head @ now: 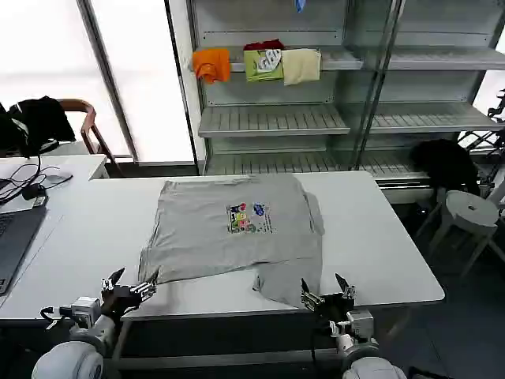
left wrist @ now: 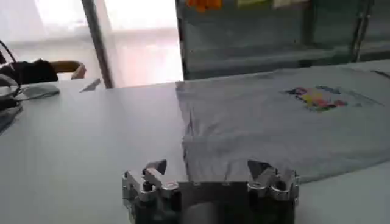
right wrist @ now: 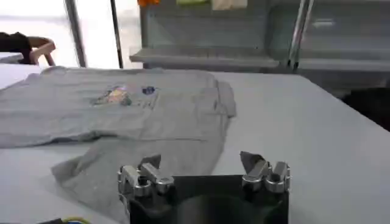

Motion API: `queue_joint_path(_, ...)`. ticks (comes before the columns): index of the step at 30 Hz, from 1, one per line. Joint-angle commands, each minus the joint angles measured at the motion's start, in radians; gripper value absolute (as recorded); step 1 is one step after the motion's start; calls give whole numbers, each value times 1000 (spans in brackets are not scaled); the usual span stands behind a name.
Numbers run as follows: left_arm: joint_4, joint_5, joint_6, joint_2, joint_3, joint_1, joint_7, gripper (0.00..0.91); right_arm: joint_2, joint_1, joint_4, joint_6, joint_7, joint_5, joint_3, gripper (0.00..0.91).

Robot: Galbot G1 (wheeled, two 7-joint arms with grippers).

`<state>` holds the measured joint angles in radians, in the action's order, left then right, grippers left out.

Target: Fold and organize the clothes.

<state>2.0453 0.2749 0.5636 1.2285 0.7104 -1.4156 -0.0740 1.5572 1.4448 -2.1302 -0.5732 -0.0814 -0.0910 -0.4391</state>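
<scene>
A light grey T-shirt [head: 237,229] with a small multicolour chest print [head: 250,218] lies partly folded on the white table [head: 379,237]; one part trails toward the near edge at the right. My left gripper [head: 130,286] hovers open at the near table edge, just off the shirt's near left corner [left wrist: 201,164]. My right gripper [head: 326,295] is open too, at the near edge beside the trailing grey part [right wrist: 146,164]. The left wrist view has my left gripper [left wrist: 208,172] in front of the shirt's hem. In the right wrist view my right gripper [right wrist: 201,167] holds nothing.
Small orange [head: 211,63], green [head: 263,63] and cream [head: 301,65] cloths lie on a shelf behind the table. A laptop [head: 12,237] and cables sit on the table to the left. A white stool [head: 471,212] and a black garment [head: 443,162] are at the right.
</scene>
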Motion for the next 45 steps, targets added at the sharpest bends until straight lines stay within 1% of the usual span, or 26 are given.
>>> queue_joint_path(1, -31, -24, -5, 9, -7, -13, 2, 544, 4, -5, 17, -2, 3, -5, 1, 121)
queue_joint_path(2, -31, -24, -5, 10, -8, -13, 3, 474, 4, -5, 21, -1, 1, -8, 2, 40)
queue_joint_path(3, -33, -24, -5, 11, -9, -13, 3, 413, 3, -3, 26, 1, -3, -17, 3, 0)
queue_joint_path(5, -35, -26, -5, 15, -10, -14, 4, 111, 0, -2, 34, 5, -10, -23, 5, 0)
queue_joint_path(6, -35, -26, -4, 15, -11, -15, 5, 91, -1, -2, 38, 5, -11, -26, 7, 0)
queue_joint_path(7, -37, -26, -3, 16, -11, -15, 5, 20, -2, -2, 42, 6, -16, -34, 9, 0)
queue_joint_path(15, -38, -22, -1, 20, -10, -19, -4, 10, -3, 2, 40, 18, -33, -41, 23, 0)
queue_joint_path(21, -37, -19, 0, 21, -12, -18, -9, 0, 2, 1, 25, 40, -16, -13, 23, 0)
queue_joint_path(27, -17, 12, -37, 21, -8, 0, -9, 0, 6, -2, 3, 121, -3, 24, 14, 0)
queue_joint_path(29, -16, 15, -57, 23, -4, 17, -21, 0, 10, -11, -5, 155, 9, 53, 13, 0)
queue_joint_path(33, -22, 51, -90, 26, -1, 57, -18, 0, 17, -43, -10, 178, 31, 73, 15, 0)
queue_joint_path(36, -33, 76, -109, 28, 0, 100, -19, 0, 18, -82, -6, 171, 44, 80, 19, 0)
queue_joint_path(39, -56, 100, -115, 33, 2, 160, -21, 0, 21, -158, 13, 139, 60, 88, 21, 0)
queue_joint_path(40, -62, 106, -115, 33, 2, 181, -21, 0, 21, -158, 13, 139, 60, 88, 21, 0)
queue_joint_path(42, -86, 123, -109, 33, -5, 230, -22, 0, 23, -231, 46, 117, 82, 114, 26, 0)
queue_joint_path(45, -133, 131, -97, 38, -14, 297, -18, 0, 33, -296, 98, 105, 97, 121, 27, 0)
